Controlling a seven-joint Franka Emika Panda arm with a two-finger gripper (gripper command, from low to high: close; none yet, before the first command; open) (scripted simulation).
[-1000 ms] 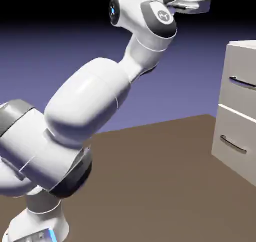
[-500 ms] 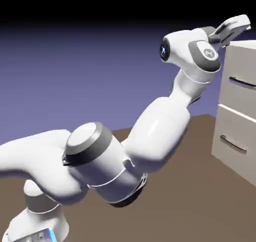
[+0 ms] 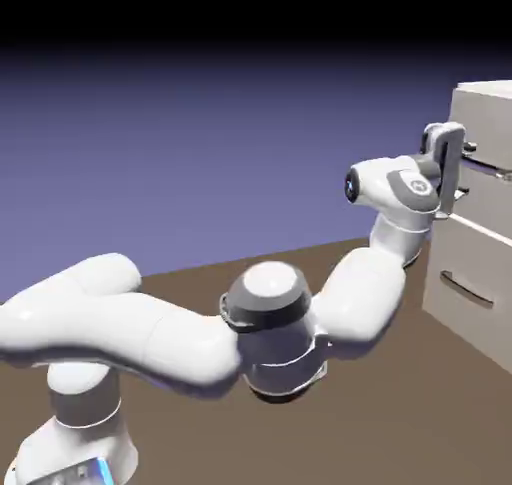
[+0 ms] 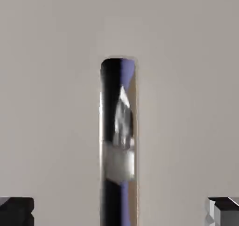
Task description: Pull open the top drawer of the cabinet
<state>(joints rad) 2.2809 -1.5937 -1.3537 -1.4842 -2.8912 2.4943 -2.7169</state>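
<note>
The off-white cabinet (image 3: 488,95) stands at the exterior view's right with two stacked drawer fronts. My gripper (image 3: 466,166) is right in front of the top drawer (image 3: 488,201), at the height of its grey bar handle (image 3: 494,172). In the hand view the top drawer's front (image 4: 56,104) fills the picture. Its shiny handle (image 4: 117,141) runs up the middle, between my two fingertips (image 4: 17,211). The gripper (image 4: 120,213) is open, with its jaws wide on either side of the bar and apart from it.
Below the top drawer, the lower drawer (image 3: 462,318) carries the same kind of handle (image 3: 467,291). The brown table (image 3: 400,413) stretches in front of the cabinet. My arm's elbow (image 3: 270,318) hangs low over the table.
The arm has swung right and down. The hand went from high near the cabinet's top edge to the level of the top drawer's handle. The jaws stayed open.
</note>
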